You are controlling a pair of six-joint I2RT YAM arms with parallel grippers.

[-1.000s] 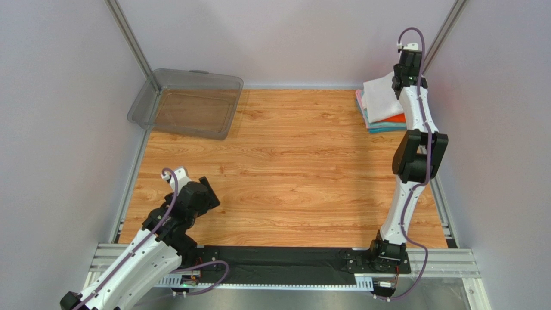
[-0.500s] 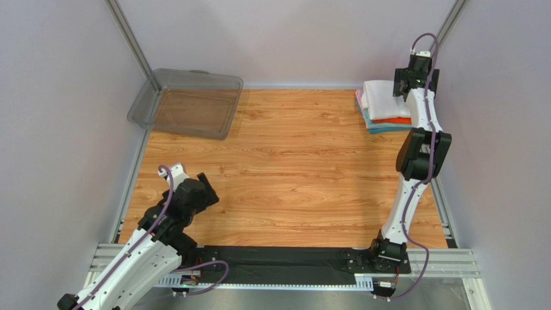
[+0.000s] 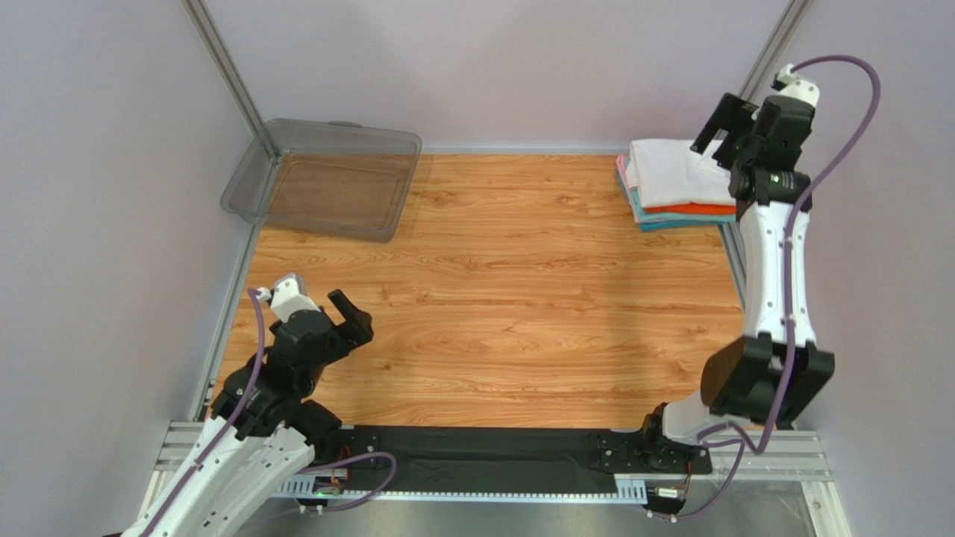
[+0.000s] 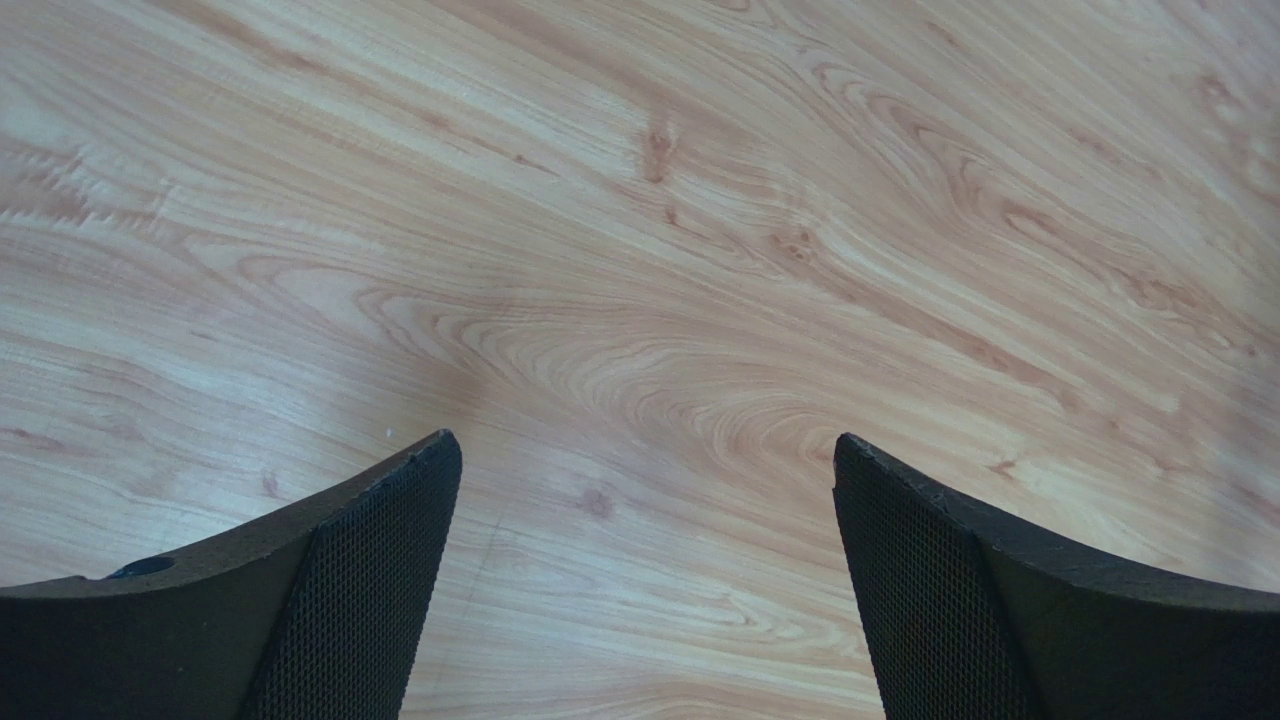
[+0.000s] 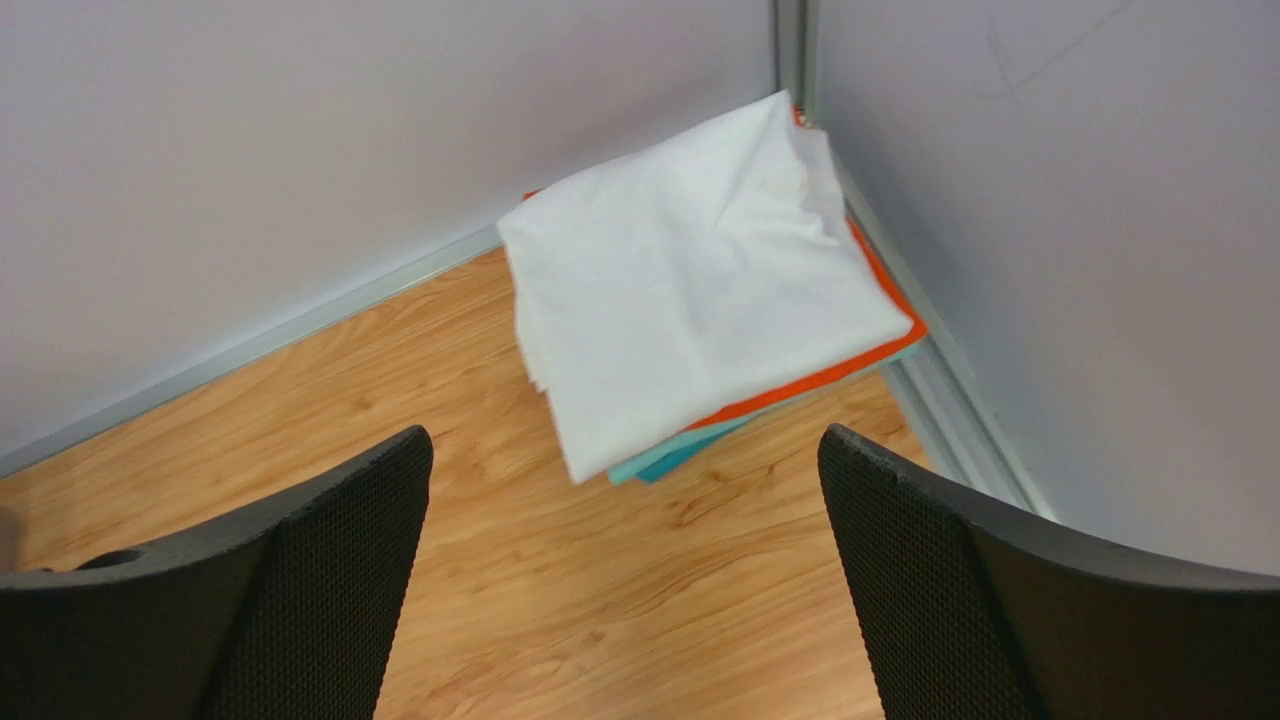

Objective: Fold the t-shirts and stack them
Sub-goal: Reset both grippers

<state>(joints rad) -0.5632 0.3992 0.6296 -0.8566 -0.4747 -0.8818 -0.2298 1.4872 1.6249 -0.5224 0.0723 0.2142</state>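
The t-shirts lie stacked in the back right corner: a folded white one (image 3: 670, 173) on top, with orange (image 3: 695, 208), teal (image 3: 670, 223) and a pink edge (image 3: 620, 168) below. The wrist view shows the white shirt (image 5: 691, 285) slightly askew over the orange (image 5: 887, 333) and teal (image 5: 672, 456) layers. My right gripper (image 3: 726, 134) hangs open above the stack's right edge, touching nothing; its wrist view (image 5: 624, 435) looks down on the stack and floor. Near the front left, my left gripper (image 3: 350, 316) is open over bare wood (image 4: 643, 450), holding nothing.
A clear grey plastic bin (image 3: 325, 179) stands in the back left corner. Grey walls close in the wooden table (image 3: 504, 302) on three sides, with metal posts in the corners. A metal rail (image 3: 504, 453) carrying the arm bases runs along the near edge.
My right gripper opened, let go of the white shirt on the stack, and rose up and to the right. The left arm rose a little.
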